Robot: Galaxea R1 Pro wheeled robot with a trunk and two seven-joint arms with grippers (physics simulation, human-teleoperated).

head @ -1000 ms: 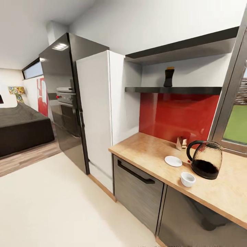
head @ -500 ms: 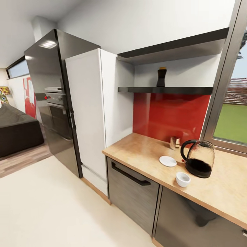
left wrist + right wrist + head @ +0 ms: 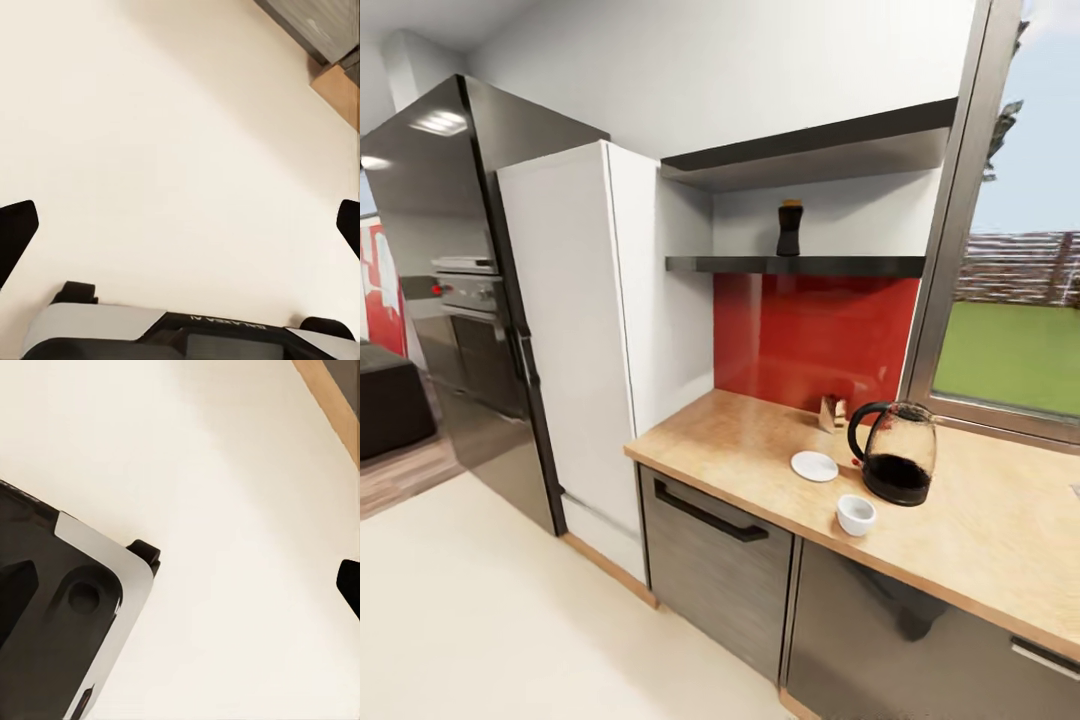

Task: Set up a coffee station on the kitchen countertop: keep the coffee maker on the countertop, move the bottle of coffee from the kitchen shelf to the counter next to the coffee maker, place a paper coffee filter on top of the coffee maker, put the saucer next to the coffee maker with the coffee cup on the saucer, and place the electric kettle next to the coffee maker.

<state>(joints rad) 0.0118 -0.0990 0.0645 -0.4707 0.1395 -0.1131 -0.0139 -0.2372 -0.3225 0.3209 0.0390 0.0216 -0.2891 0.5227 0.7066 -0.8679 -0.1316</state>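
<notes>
The electric kettle (image 3: 895,455), clear glass with a black handle, stands on the light-wood kitchen countertop (image 3: 730,440) below the window. Left of it lies the white saucer (image 3: 814,466). The white coffee cup (image 3: 856,514) sits near the counter's front edge, apart from the saucer. The dark bottle of coffee (image 3: 789,228) stands on the black shelf (image 3: 800,265) above the red backsplash. The coffee maker is by the backsplash; the paper coffee filter is not clearly in view. My left gripper (image 3: 180,232) is open over pale floor. My right gripper (image 3: 180,592) is open too, also over floor.
A small metal coffee maker sits by the backsplash. A white tall cabinet (image 3: 585,340) and black oven unit stand left of the counter. Dark grey cabinet fronts (image 3: 715,570) run below it. Pale open floor (image 3: 490,620) spreads in front.
The head view has swung right, so the counter, shelf and oven unit sit further left in the picture and more window shows. Nothing on the counter has moved.
</notes>
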